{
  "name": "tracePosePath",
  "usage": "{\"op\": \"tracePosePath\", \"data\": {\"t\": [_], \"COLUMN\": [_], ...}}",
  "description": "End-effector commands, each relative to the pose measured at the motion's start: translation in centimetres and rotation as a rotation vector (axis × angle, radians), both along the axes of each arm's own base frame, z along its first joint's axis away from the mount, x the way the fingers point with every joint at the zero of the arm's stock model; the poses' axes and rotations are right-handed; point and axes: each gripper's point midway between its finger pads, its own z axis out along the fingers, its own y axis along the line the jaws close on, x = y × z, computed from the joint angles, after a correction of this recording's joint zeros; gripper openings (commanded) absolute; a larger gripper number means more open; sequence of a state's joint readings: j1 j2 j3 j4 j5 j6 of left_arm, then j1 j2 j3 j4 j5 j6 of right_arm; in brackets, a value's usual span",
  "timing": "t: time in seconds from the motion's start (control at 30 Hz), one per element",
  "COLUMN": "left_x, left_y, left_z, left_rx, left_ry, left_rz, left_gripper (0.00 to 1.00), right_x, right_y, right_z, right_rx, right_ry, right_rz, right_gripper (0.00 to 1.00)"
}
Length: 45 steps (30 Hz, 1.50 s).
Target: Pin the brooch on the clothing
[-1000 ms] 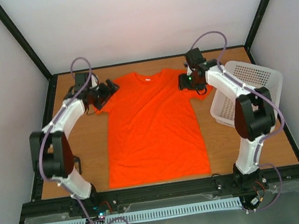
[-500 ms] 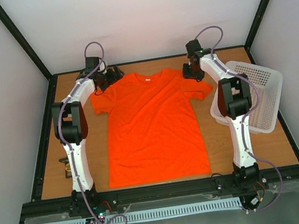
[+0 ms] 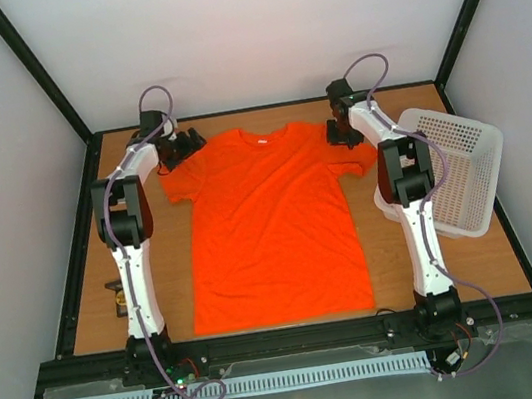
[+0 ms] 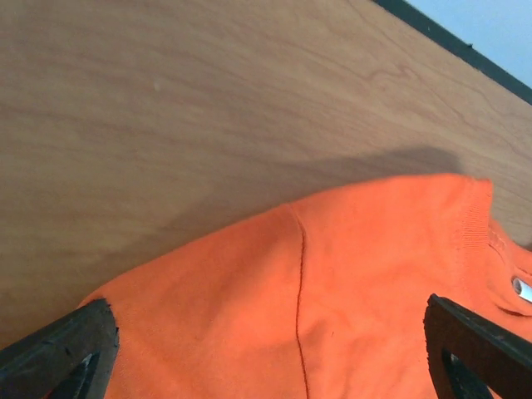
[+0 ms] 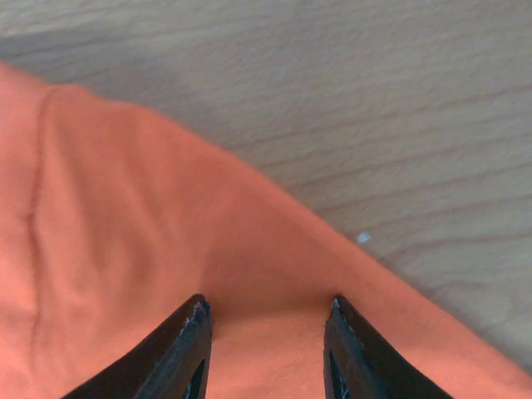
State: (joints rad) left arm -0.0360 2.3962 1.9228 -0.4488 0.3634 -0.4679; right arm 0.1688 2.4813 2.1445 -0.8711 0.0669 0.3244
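The orange T-shirt [image 3: 271,229] lies flat on the wooden table, neck toward the back. My left gripper [image 3: 182,148] is open over the shirt's left shoulder; in the left wrist view [image 4: 270,320] its jaws stand wide apart above the sleeve seam of the shirt [image 4: 374,274]. My right gripper [image 3: 342,133] is partly closed at the shirt's right shoulder; in the right wrist view [image 5: 268,303] its tips rest on the fabric [image 5: 125,233] near its edge. Both grippers are empty. I can make out the brooch in the top view, near the table's left edge.
A white perforated basket [image 3: 448,166] stands tilted at the right, beside the right arm. The brooch lies near the table's left edge. A black frame runs round the table, with bare wood [image 4: 208,100] behind the shirt.
Both arms have stretched out toward the back of the table. The grippers came down at the shoulders, and the left one then drew back slightly to the left.
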Motion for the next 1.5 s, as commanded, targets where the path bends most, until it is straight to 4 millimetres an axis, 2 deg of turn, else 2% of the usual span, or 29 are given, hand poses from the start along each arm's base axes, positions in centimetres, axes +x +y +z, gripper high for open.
{"op": "tracePosePath", "data": {"t": [0.0, 0.07, 0.13, 0.27, 0.33, 0.4, 0.5, 0.53, 0.6, 0.7, 0.77, 0.83, 0.87, 0.9, 0.93, 1.03, 1.1, 1.2, 1.3, 1.33, 1.47], "left_x": [0.7, 1.5, 2.6, 3.9, 3.3, 1.8, -2.1, -4.2, -8.3, -15.9, -21.1, -25.6, -27.8, -29.5, -31.0, -33.9, -34.8, -35.3, -35.9, -36.1, -37.5], "left_y": [2.9, 3.6, 4.2, 5.1, 5.1, 4.8, 3.4, 2.6, 0.0, -3.6, -4.8, -4.6, -4.2, -3.8, -3.4, -2.1, -1.2, 0.9, 5.4, 7.1, 11.7], "left_z": [-3.3, -4.1, -2.9, 3.6, 7.4, 10.3, 13.0, 11.8, 11.3, 9.6, 8.7, 8.3, 8.2, 9.5, 9.4, 10.4, 10.4, 9.3, 7.8, 7.7, 8.6], "left_rx": [0.107, 0.150, 0.194, 0.235, 0.228, 0.201, 0.155, 0.138, 0.104, 0.020, -0.065, -0.127, -0.145, -0.165, -0.177, -0.192, -0.178, -0.146, -0.079, -0.041, 0.039], "left_ry": [0.042, 0.051, 0.027, -0.076, -0.114, -0.132, -0.131, -0.093, -0.051, 0.045, 0.108, 0.135, 0.145, 0.107, 0.110, 0.072, 0.089, 0.177, 0.292, 0.305, 0.316], "left_rz": [-0.013, -0.020, -0.017, 0.026, 0.054, 0.071, 0.062, 0.041, -0.023, -0.095, -0.072, -0.019, 0.017, 0.045, 0.072, 0.130, 0.181, 0.289, 0.528, 0.613, 0.845], "left_gripper": [1.00, 1.00, 1.00, 1.00, 1.00, 1.00, 1.00, 1.00, 1.00, 1.00, 1.00, 1.00, 1.00, 1.00, 1.00, 1.00, 1.00, 1.00, 1.00, 1.00, 1.00], "right_x": [0.7, 1.9, 3.2, 5.1, 4.8, 3.4, -0.1, -1.8, -5.9, -12.9, -17.4, -21.5, -23.0, -24.4, -25.3, -27.5, -28.4, -29.1, -29.6, -29.7, -30.1], "right_y": [-3.1, -3.0, -2.6, -0.8, 0.4, 2.0, 4.7, 6.4, 9.7, 13.8, 15.6, 16.6, 16.6, 16.4, 16.2, 15.3, 14.7, 14.4, 14.3, 14.2, 13.6], "right_z": [-3.9, -3.9, -2.8, 2.8, 6.1, 8.3, 10.1, 10.9, 10.4, 10.3, 10.6, 11.1, 11.4, 11.6, 11.9, 12.6, 12.7, 13.4, 13.4, 13.4, 13.0], "right_rx": [-0.169, -0.186, -0.178, -0.126, -0.101, -0.068, 0.009, 0.061, 0.160, 0.240, 0.284, 0.335, 0.358, 0.382, 0.391, 0.399, 0.393, 0.396, 0.397, 0.395, 0.368], "right_ry": [0.051, 0.032, 0.002, -0.114, -0.157, -0.156, -0.112, -0.096, -0.028, 0.017, 0.013, 0.003, -0.004, -0.006, -0.013, -0.030, -0.033, -0.049, -0.051, -0.050, -0.048], "right_rz": [0.006, 0.040, 0.065, 0.096, 0.116, 0.148, 0.208, 0.250, 0.337, 0.487, 0.562, 0.618, 0.629, 0.636, 0.640, 0.660, 0.670, 0.684, 0.694, 0.696, 0.702], "right_gripper": [0.38, 0.39, 0.40, 0.42, 0.45, 0.48, 0.54, 0.56, 0.57, 0.65, 0.70, 0.75, 0.78, 0.80, 0.83, 0.88, 0.92, 0.93, 0.94, 0.98, 1.00]}}
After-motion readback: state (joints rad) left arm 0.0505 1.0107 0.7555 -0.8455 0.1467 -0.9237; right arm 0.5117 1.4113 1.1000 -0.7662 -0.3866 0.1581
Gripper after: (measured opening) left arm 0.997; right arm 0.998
